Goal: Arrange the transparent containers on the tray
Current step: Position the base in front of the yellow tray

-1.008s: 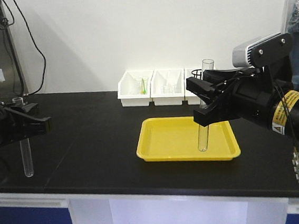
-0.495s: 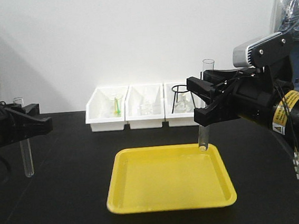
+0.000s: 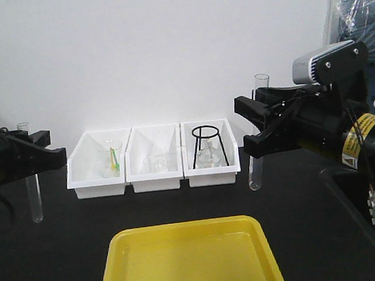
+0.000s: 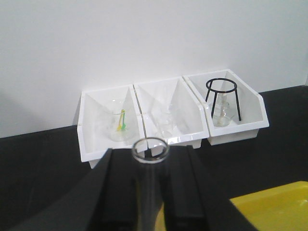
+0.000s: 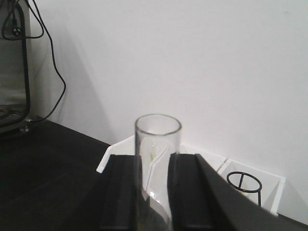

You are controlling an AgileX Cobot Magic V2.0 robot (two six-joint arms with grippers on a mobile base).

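The left hand [image 3: 37, 149] grips the left tube [image 3: 34, 195], the right hand [image 3: 252, 126] the right tube [image 3: 255, 170]; bottoms visible only from the front

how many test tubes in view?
2: left test tube upright in the left gripper; right test tube upright in the right gripper. Neither is in the yellow tray. Others may hide in the white bins.

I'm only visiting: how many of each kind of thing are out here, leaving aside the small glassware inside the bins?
tube: 2
tray: 1
bin: 3
wire stand: 1
Total: 7
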